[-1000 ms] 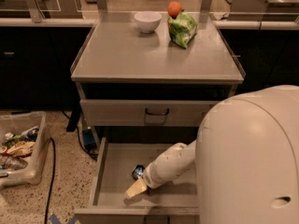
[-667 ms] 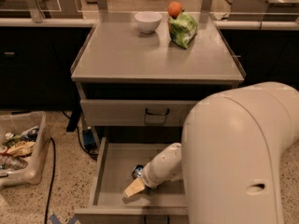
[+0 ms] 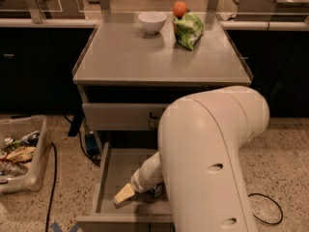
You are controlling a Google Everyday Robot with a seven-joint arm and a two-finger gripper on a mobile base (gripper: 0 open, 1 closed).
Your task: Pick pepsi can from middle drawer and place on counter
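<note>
Grey and pulled open, the middle drawer (image 3: 116,173) has the end effector (image 3: 124,195) low over its floor, near the front wall; whether it is wide or narrow I cannot tell. Only a dark sliver of the pepsi can (image 3: 157,192) shows, beside the wrist, inside the drawer. By that, the grasp, the lift and the placing on the counter (image 3: 145,57) surface are all left to do.
</note>
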